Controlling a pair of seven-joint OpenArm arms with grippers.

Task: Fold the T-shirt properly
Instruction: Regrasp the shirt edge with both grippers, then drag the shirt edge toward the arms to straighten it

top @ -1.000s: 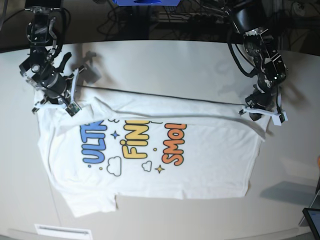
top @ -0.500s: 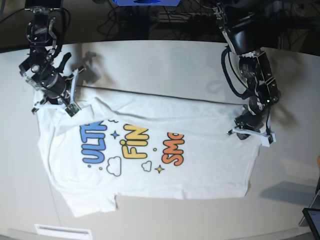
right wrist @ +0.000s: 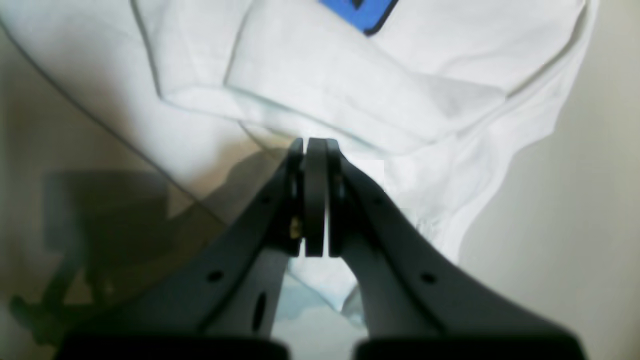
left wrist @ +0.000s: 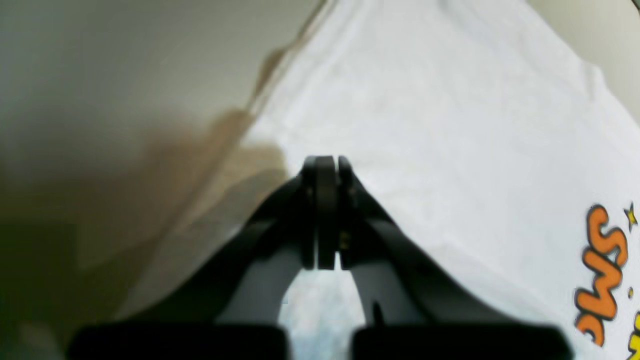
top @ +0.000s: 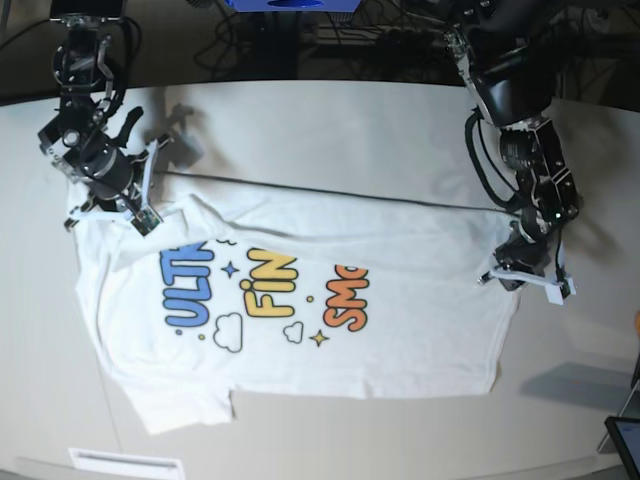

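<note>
The T-shirt (top: 300,340) lies spread on the table, print side up, with blue, yellow and orange letters. My right gripper (top: 110,208) sits at the shirt's far left corner by the sleeve. It is shut, with white cloth (right wrist: 325,75) bunched under its fingertips (right wrist: 314,142). At the right edge of the shirt my left gripper (top: 522,278) is also shut. In the left wrist view its closed tips (left wrist: 324,162) rest over the white cloth (left wrist: 450,125) near the hem, with the orange letters to the right.
The pale table (top: 330,120) reaches past the shirt on all sides. A thin dark line (top: 330,192) crosses it behind the shirt. A white label (top: 125,462) lies at the front edge, a dark screen (top: 625,440) at the lower right, and cables (top: 330,35) at the back.
My left gripper has come toward the front with the shirt's right edge, and the fold along the far side has flattened. The right gripper has stayed put.
</note>
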